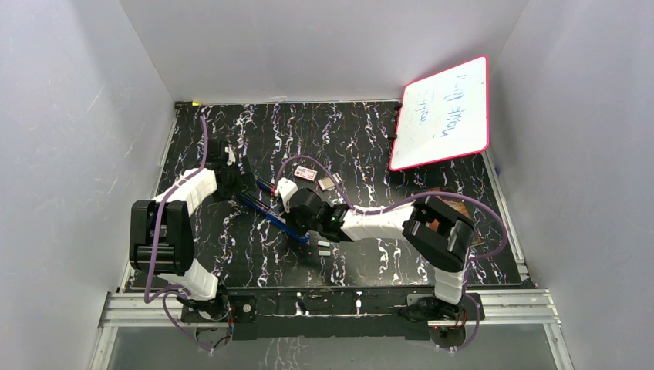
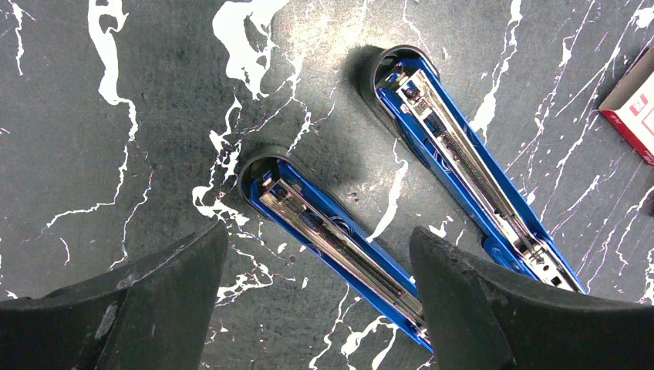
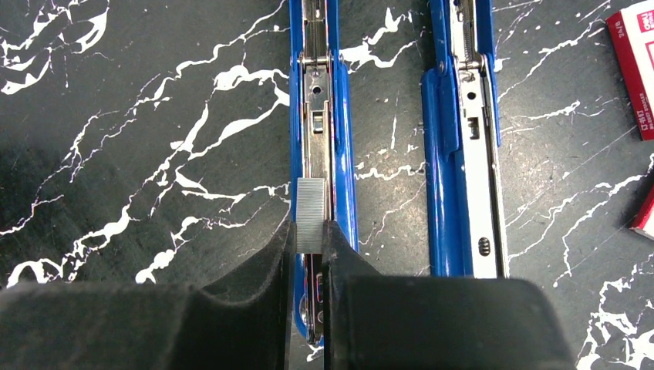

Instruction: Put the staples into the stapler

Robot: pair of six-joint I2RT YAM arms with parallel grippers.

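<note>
Right wrist alone: staples (image 3: 310, 212) in right claw (image 3: 308, 233)

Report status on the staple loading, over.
Left gripper open, astride the blue stapler. Right gripper shut on strip of staples, over the magazine. Red-and-white box off aside.

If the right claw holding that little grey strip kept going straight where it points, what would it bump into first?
Probably the open metal channel of the blue stapler. The right gripper, shut on the staples, points down right over it. How big the gap between them is cannot be told.
</note>
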